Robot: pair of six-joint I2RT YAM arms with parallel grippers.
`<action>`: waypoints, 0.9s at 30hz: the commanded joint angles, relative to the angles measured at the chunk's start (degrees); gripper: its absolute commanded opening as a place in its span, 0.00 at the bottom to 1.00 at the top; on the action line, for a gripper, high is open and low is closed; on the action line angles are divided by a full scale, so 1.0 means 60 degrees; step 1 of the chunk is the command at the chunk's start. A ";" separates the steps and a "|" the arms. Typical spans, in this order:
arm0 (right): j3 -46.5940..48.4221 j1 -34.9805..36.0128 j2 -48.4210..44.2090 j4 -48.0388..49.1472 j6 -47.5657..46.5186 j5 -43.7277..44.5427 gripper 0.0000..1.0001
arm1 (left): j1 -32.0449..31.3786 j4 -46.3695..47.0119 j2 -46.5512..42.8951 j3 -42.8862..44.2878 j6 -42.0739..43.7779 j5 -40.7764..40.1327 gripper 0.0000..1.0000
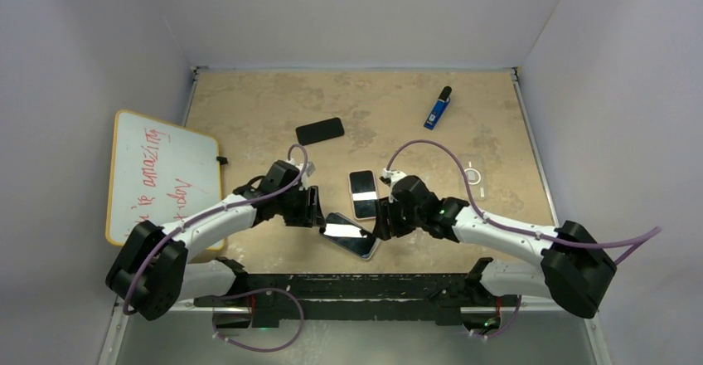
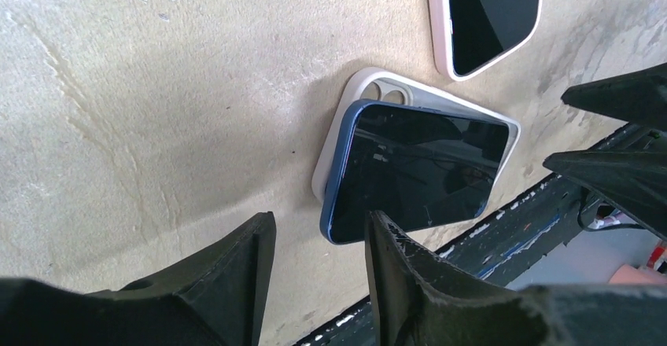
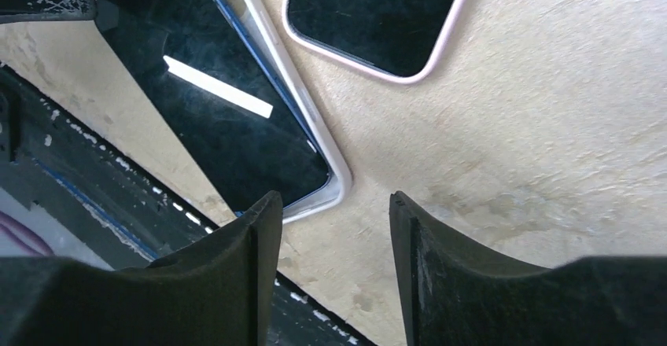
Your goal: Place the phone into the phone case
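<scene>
Phone [image 2: 417,169]: askew atop the phone case [image 2: 362,85] (not seated), by the near edge of the counter [image 1: 398,99].
Left hand [image 2: 318,228]: spread apart, empty.
Right hand [image 3: 330,204]: spread apart, empty.

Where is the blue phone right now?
In the top view the blue phone sits near the front, between the left gripper and right gripper. It lies crooked on the white case, just in front of the pink phone.

two phones [image 1: 348,232] [image 1: 363,193], one white case [image 2: 358,90], one black slab [image 1: 320,130], one whiteboard [image 1: 162,178], one blue stick [image 1: 438,108].
</scene>
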 commanded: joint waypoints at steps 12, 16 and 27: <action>-0.0463 -0.0086 0.0907 0.0575 0.1006 -0.0742 0.39 | -0.0290 0.0891 -0.0049 -0.0322 -0.0579 0.0457 0.30; -0.0578 -0.0087 0.1181 0.0941 0.1192 -0.0832 0.35 | -0.0350 0.0932 -0.0086 -0.0354 -0.0575 0.0493 0.27; -0.0653 -0.0079 0.1221 0.1552 0.1212 -0.1166 0.27 | -0.0774 0.1525 0.0108 -0.0421 -0.0920 0.0388 0.08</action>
